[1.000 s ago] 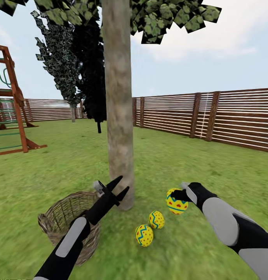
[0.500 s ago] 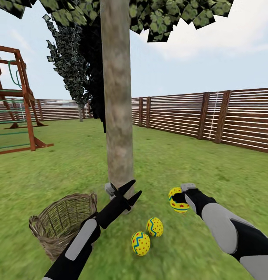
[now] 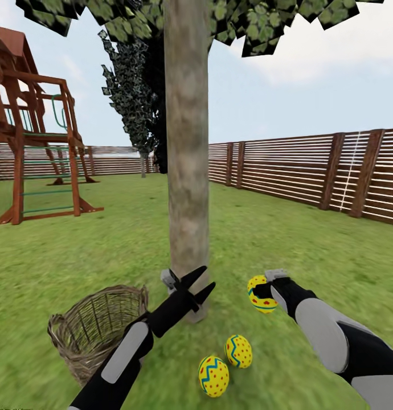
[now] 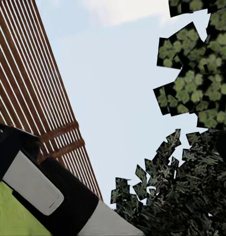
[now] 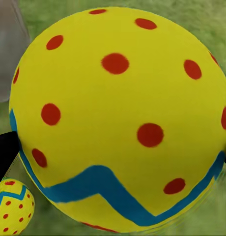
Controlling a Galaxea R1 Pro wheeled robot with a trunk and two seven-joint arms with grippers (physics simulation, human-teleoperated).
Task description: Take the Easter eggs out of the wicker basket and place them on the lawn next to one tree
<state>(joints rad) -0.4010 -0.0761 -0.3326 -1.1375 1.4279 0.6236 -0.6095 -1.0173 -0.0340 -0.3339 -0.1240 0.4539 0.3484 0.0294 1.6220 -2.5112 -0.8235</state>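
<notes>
Two Easter eggs [image 3: 213,376] [image 3: 238,351] lie on the lawn [image 3: 310,250] just in front of the tree [image 3: 187,171]. My right gripper [image 3: 263,293] is shut on a third Easter egg [image 3: 261,302], held a little above the grass to the right of the trunk; that egg [image 5: 118,118] looms large in the right wrist view, with another egg [image 5: 12,206] below it. The wicker basket [image 3: 97,330] stands left of the trunk, and no egg shows inside it. My left gripper [image 3: 203,283] hangs open and empty in front of the trunk's base.
A wooden play set [image 3: 31,142] stands at the far left. A brown slat fence [image 3: 310,171] runs along the right and back. Dark narrow trees [image 3: 134,97] rise behind the trunk. Open grass stretches all around.
The head camera has swung left, shifting the tree, fence and play set rightward in view. My right gripper still holds the egg at about the same height. The left gripper stays open.
</notes>
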